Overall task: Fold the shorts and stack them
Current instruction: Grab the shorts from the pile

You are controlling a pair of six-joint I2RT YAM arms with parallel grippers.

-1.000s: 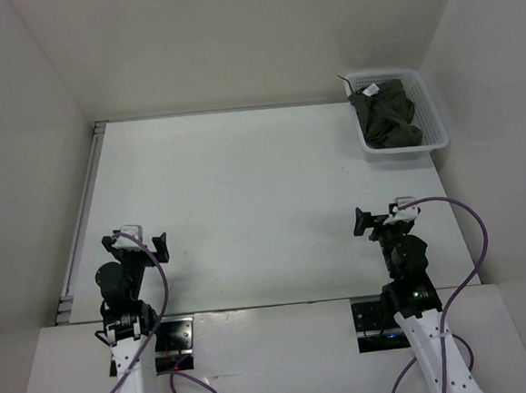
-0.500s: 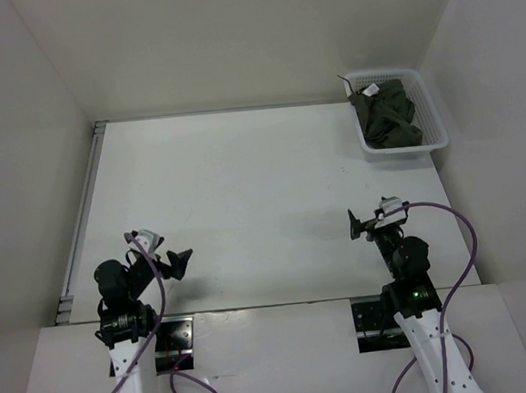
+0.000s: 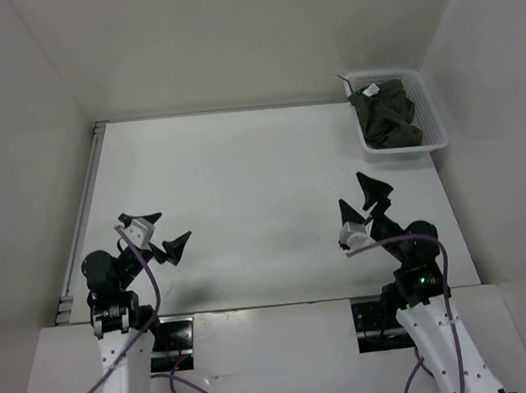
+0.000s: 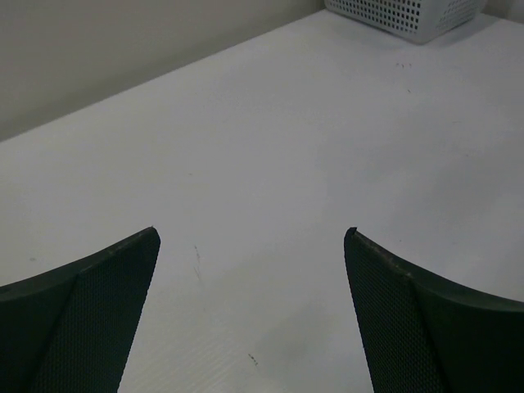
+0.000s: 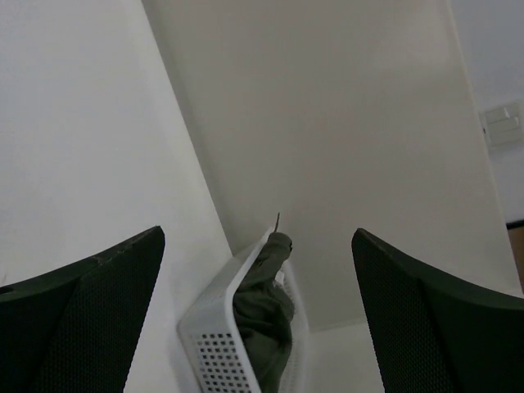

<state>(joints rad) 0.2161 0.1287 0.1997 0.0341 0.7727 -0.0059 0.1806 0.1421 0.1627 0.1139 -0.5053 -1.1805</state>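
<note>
We work on a white table (image 3: pixel 243 180) boxed in by pale walls on three sides, bare except for a white mesh basket (image 3: pixel 437 136) tucked into its far right corner. The shorts (image 3: pixel 389 114) lie bunched inside that basket, dark olive, with a small white tag (image 3: pixel 372 88) showing near the far end. The heap runs longer from far to near than from side to side, following the basket's own length, and we cannot make out a waistband or leg edge in the crumple.

Our right gripper (image 3: pixel 362 200) hangs over the near right part of the table with its jaws spread wide and nothing between them. From there the shorts lie ahead and a little to the right, well apart from it. The right wrist view frames the basket (image 5: pixel 214 352) and the cloth (image 5: pixel 262 315) low between the two fingers, so we judge this pincer is already aimed roughly that way.

Our left gripper (image 3: pixel 159 230) is also spread wide and empty, well up over the near left side. It sees only a corner of the basket (image 4: pixel 409 12) far across the table.

The right arm is plainly the nearer, so we judge that the reach into the basket falls to it.
</note>
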